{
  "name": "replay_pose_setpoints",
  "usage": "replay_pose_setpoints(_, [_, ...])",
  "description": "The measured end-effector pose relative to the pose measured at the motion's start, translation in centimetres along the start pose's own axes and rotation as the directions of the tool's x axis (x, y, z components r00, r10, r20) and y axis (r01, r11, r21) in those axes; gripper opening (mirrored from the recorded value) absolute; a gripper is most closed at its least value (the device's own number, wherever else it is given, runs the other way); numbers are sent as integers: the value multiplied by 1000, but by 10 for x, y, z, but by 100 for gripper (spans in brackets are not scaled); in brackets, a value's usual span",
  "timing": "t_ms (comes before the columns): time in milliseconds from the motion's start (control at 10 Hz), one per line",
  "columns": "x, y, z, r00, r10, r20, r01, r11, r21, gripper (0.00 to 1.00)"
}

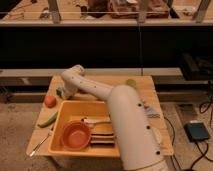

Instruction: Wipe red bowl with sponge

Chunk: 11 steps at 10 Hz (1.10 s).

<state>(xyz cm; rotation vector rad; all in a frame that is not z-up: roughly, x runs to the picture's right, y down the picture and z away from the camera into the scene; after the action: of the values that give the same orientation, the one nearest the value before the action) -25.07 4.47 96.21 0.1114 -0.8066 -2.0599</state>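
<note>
The gripper [63, 91] sits far left at the small bluish sponge [59, 93]; its grasp cannot be told. A shallow pinch might drop it before the round orange-red bowl [76, 136] in the near yellow tub [75, 111].

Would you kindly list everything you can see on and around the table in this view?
table: one, light wood, centre.
yellow tray: one, on the table.
red bowl: one, orange-red, inside the tray.
ball: one, orange-red, beside the tray's far corner.
long vegetable: one, green, alongside the tray.
spoon: one, silvery, table's near corner.
box: one, blue-grey, on the floor.
arm: one, white, across the tray.
gripper: one, behind the tray, by the ball.
</note>
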Motion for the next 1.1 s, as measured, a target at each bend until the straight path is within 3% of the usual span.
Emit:
replay_pose_setpoints(200, [-2, 0, -23, 999, 8, -35, -6, 998, 70, 1])
replay_pose_setpoints(600, [-27, 12, -104, 994, -34, -105, 51, 985, 162, 0])
replay_pose_setpoints(1100, [-79, 53, -190, 985, -46, -164, 82, 971, 225, 0])
